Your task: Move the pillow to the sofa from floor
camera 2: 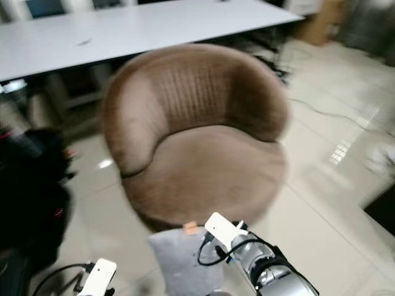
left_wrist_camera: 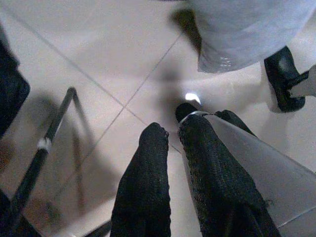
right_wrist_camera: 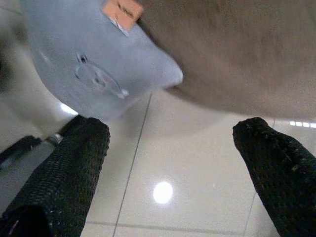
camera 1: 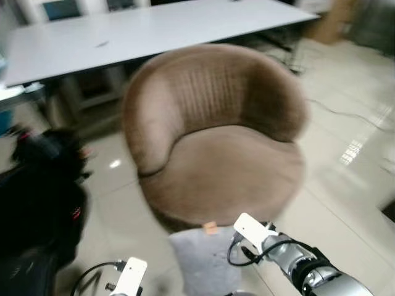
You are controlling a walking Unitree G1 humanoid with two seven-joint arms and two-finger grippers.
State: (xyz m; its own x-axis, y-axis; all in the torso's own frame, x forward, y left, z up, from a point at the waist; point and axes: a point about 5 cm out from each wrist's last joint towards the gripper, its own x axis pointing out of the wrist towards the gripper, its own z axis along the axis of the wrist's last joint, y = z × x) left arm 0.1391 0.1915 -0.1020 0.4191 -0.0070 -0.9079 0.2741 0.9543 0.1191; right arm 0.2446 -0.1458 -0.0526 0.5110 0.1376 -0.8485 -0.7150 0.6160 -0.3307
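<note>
We judge the step to be the reach for the pillow (camera 1: 203,262), which lies on the floor (camera 1: 345,203) against the front of the brown sofa (camera 1: 216,166); to do it well, we should bring both grippers down so one side of the pillow sits between the fingers before closing. Our right gripper (right_wrist_camera: 173,148) is spread wide and empty, poised over bare floor just beside the pillow's corner. Our left gripper (left_wrist_camera: 170,136) is nearly closed, holding nothing, near the pillow's other side.

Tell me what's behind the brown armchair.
Behind the armchair stands a long white table, with white cabinets at its far side. The armchair's back hides the floor and the table legs directly behind it.
</note>
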